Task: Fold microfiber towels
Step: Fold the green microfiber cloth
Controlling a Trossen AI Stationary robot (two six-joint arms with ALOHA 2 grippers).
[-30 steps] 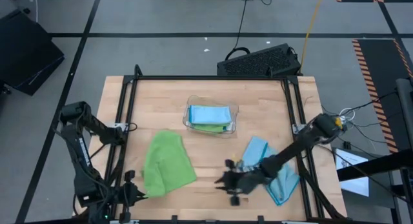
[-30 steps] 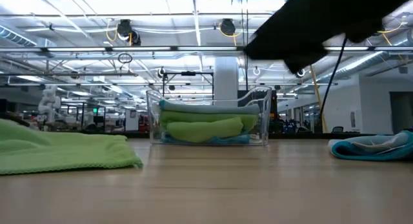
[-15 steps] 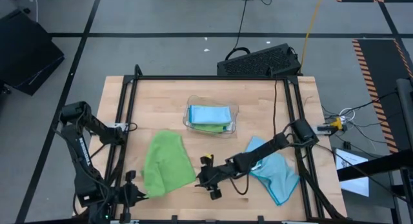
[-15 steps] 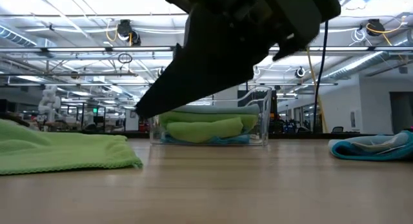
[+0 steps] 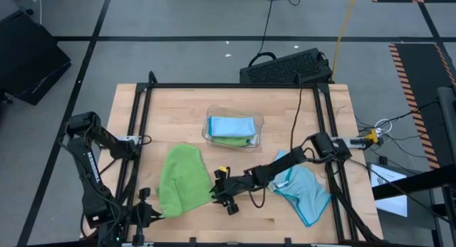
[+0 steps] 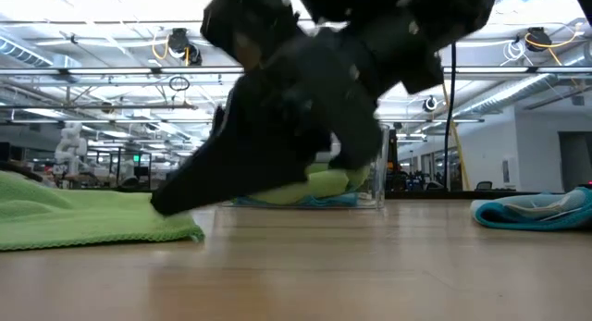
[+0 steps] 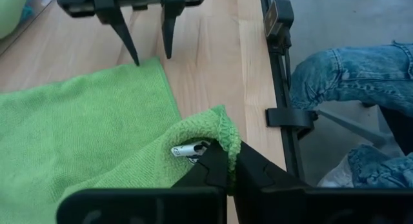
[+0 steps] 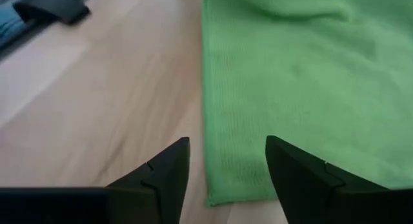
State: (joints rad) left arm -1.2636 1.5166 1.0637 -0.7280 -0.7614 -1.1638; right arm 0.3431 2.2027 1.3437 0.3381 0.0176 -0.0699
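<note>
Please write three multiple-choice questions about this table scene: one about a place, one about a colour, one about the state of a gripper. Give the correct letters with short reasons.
1. Where is the clear tray?
A. middle of the table, towards the far edge
B. beside the left arm
C. on the floor

2. What colour is the towel spread flat near the right gripper?
A. light blue
B. lime green
C. white

3. How is the left gripper?
A. open and empty
B. shut on a green towel corner
C. inside the tray

Answers: 1 A, the high view shows it there. 2 B, every view shows green. 3 B, the left wrist view shows the pinched cloth.
</note>
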